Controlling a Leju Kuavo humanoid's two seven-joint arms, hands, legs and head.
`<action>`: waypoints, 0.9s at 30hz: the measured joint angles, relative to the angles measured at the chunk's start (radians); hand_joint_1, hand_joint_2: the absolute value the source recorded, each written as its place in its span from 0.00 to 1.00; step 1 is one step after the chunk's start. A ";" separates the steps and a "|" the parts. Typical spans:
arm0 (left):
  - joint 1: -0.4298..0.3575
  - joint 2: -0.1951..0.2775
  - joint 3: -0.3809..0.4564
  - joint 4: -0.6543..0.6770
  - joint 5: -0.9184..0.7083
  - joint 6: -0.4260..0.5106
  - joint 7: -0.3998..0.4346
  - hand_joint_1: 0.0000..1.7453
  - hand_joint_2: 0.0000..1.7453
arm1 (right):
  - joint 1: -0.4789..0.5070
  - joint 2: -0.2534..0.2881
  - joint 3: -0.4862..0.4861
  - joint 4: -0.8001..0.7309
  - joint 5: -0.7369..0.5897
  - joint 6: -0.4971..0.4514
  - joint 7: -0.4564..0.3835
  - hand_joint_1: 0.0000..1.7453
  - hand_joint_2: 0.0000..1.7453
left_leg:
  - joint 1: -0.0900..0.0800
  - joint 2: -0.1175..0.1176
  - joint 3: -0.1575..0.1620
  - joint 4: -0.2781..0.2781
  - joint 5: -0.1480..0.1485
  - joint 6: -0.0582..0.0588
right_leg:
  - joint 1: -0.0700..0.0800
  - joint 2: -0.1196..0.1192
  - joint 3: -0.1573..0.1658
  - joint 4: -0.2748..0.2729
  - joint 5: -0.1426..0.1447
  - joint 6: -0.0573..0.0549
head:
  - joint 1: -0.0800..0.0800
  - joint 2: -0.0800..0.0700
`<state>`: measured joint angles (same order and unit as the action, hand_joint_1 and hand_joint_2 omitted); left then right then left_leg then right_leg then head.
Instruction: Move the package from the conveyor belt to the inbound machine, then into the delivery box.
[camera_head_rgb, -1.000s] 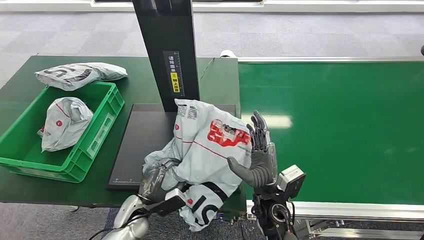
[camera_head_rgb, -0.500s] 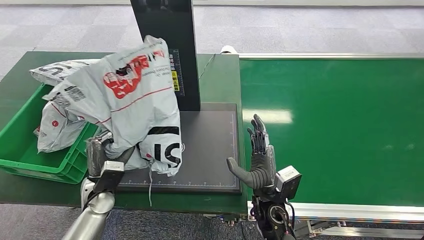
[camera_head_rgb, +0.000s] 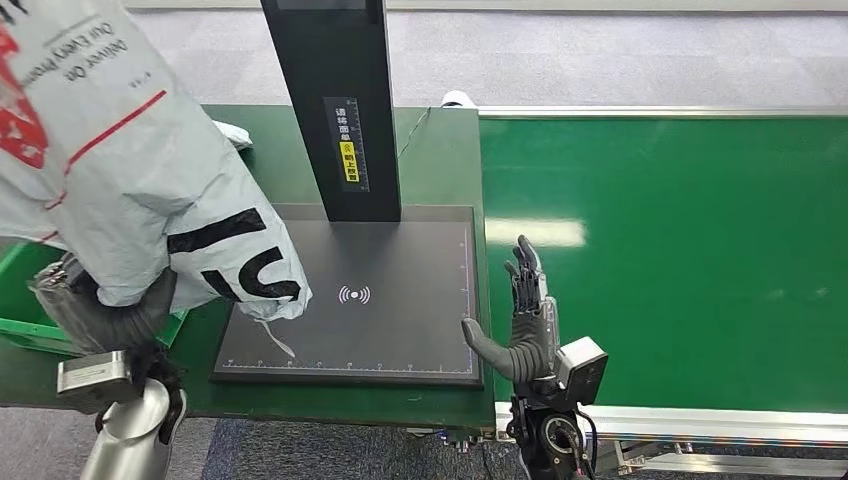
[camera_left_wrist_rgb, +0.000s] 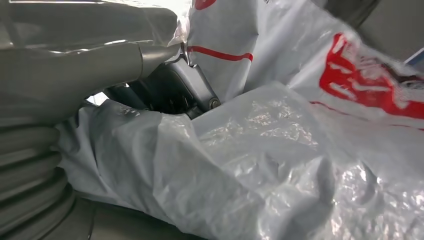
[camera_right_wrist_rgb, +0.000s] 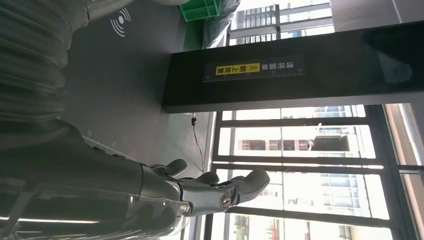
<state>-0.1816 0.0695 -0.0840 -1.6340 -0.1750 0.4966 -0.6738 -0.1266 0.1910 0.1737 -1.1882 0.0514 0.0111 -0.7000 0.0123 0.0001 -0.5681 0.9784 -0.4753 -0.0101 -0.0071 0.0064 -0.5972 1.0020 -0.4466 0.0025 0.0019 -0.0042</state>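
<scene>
At the far left the left hand (camera_head_rgb: 105, 315) grips the grey package (camera_head_rgb: 120, 170) from below and holds it high in the air, above the green box (camera_head_rgb: 30, 335) at the table edge. In the middle, the black scan plate (camera_head_rgb: 370, 300) of the inbound machine lies bare under its dark column (camera_head_rgb: 335, 100). To the right, the right hand (camera_head_rgb: 525, 320) stands upright, fingers spread and holding nothing, beside the green conveyor belt (camera_head_rgb: 680, 260).

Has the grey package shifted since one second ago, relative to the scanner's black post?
Yes. The package, gripped from below by the left hand, has gone from the pad right of the black post up and leftward, toward the green bin.
</scene>
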 joint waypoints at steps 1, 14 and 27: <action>-0.011 0.002 0.005 -0.016 -0.003 0.003 0.018 1.00 1.00 | 0.000 0.001 -0.004 -0.001 0.003 0.003 0.000 0.00 1.00 | 0.000 0.000 0.000 0.000 0.000 0.000 | 0.000 0.000 0.000 0.000 0.000 0.000 | 0.000 0.000; -0.540 0.108 0.087 0.532 -0.342 -0.033 0.334 1.00 1.00 | -0.008 0.020 -0.022 -0.003 0.039 0.055 0.000 0.00 1.00 | 0.000 0.000 0.001 0.000 0.003 0.000 | 0.001 -0.001 0.000 0.001 0.002 -0.002 | 0.000 0.000; -0.807 0.215 0.127 1.064 -0.464 -0.138 0.463 1.00 1.00 | -0.007 0.021 -0.029 -0.005 0.034 0.069 0.000 0.00 1.00 | 0.000 0.002 -0.001 0.000 0.002 -0.001 | 0.001 0.002 -0.003 0.001 0.002 -0.002 | 0.000 0.000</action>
<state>-0.9890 0.2846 0.0432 -0.5702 -0.6386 0.3590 -0.2109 -0.1336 0.2121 0.1443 -1.1935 0.0854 0.0805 -0.7000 0.0126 0.0020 -0.5694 0.9785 -0.4732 -0.0114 -0.0065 0.0083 -0.6005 1.0031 -0.4448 0.0006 0.0019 -0.0042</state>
